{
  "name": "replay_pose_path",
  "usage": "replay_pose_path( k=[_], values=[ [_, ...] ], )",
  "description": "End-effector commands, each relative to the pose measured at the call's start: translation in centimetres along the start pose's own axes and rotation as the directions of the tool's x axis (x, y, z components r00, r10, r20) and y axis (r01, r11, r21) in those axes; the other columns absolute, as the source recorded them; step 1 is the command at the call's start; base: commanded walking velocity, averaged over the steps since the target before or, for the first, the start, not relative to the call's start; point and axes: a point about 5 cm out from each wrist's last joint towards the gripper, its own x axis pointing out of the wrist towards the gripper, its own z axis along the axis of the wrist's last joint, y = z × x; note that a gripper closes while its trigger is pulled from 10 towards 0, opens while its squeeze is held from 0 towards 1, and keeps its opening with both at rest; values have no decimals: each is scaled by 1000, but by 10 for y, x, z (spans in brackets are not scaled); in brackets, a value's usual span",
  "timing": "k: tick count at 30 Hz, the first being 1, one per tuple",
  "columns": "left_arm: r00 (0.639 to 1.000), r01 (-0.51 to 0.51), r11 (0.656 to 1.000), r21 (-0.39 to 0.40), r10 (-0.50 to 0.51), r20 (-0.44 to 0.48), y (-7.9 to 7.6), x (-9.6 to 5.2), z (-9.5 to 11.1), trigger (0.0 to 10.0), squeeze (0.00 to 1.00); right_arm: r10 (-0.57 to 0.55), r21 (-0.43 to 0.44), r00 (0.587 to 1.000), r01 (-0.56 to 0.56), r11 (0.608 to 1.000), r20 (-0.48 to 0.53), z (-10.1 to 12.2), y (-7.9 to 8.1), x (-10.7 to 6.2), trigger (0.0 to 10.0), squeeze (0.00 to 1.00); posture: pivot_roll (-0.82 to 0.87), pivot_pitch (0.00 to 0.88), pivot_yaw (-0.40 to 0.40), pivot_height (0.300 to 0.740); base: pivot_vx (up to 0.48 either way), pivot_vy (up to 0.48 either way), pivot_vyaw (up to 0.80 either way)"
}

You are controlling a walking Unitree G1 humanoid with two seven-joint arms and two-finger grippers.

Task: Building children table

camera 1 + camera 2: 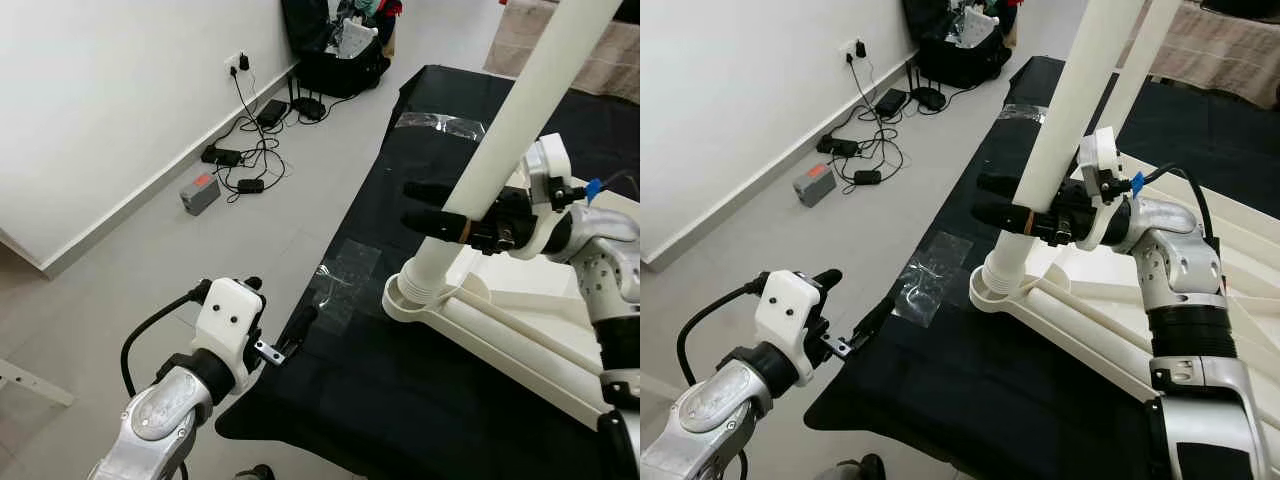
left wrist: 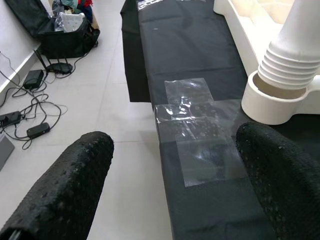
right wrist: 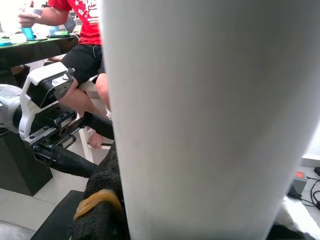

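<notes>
The white children's table (image 1: 540,335) lies upside down on a black cloth (image 1: 380,400). A thick white table leg (image 1: 520,120) stands tilted in the round corner socket (image 1: 398,302). My right gripper (image 1: 407,205) is shut on this leg just above the socket, its black fingers on either side. In the right wrist view the leg (image 3: 210,120) is very close. My left gripper (image 1: 280,300) hangs open and holds nothing at the cloth's left edge, short of the socket (image 2: 272,102). A second white leg (image 1: 1150,40) rises behind the first.
Clear tape patches (image 1: 345,275) lie on the cloth near the socket. Cables and adapters (image 1: 245,150), a grey box (image 1: 200,192) and a black bag (image 1: 335,55) are on the floor by the white wall. A seated person in a red shirt (image 3: 90,25) is behind.
</notes>
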Motion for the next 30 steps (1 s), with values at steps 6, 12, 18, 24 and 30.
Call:
replay_pose_path(
  k=[6, 12, 18, 24, 30],
  values=[
    [999, 12, 1000, -4, -13, -31, 0, -5, -7, 10000, 0, 31, 59, 998, -28, 998, -56, -18, 12, 2, 10000, 0, 98, 236, 7, 740, 0, 0, 0],
    [999, 16, 1000, -5, -16, -37, -2, -6, -9, 10000, 0, 11, 54, 999, -8, 998, -53, -20, 12, 4, 10000, 0, 91, 235, 11, 740, 0, 0, 0],
    [999, 16, 1000, -3, -17, -37, -2, -5, -9, 10000, 0, -32, 32, 998, 34, 999, -55, -24, 6, 13, 10000, 0, 90, 238, 5, 740, 0, 0, 0],
    [999, 16, 1000, -3, -16, -38, -2, -6, -10, 10000, 0, -17, 42, 999, 19, 999, -33, -18, 7, 14, 10000, 0, 90, 237, 0, 740, 0, 0, 0],
    [999, 16, 1000, -8, -16, -39, -4, -7, -11, 10000, 0, 16, 42, 1000, -15, 999, -10, -9, 8, 15, 10000, 0, 86, 235, 1, 740, 0, 0, 0]
  ],
)
